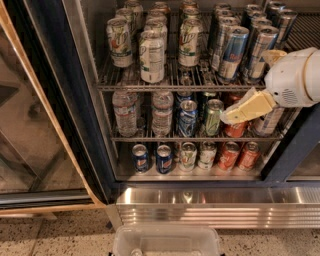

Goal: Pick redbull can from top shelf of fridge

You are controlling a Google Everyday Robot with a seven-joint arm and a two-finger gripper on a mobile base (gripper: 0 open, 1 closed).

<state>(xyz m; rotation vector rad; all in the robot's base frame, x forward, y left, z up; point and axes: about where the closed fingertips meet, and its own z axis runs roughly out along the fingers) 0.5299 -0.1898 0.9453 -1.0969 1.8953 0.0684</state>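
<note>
The top shelf (170, 88) is loaded with redbull cans (231, 52), upper right, and white-and-green cans (151, 56). The gripper (230, 117) is seen below its right end.

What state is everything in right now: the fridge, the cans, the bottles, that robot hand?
fridge: door open, stocked.
redbull can: upright on top shelf, untouched.
water bottles: upright, middle shelf.
gripper: at right, before middle shelf, below redbull can.

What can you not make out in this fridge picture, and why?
Camera view: the gripper, at the right end of the middle shelf, partly covers the red can behind it.
Rear redbull cans on the top shelf: mostly hidden by the front cans.
Clear bin: cut by the bottom edge.
</note>
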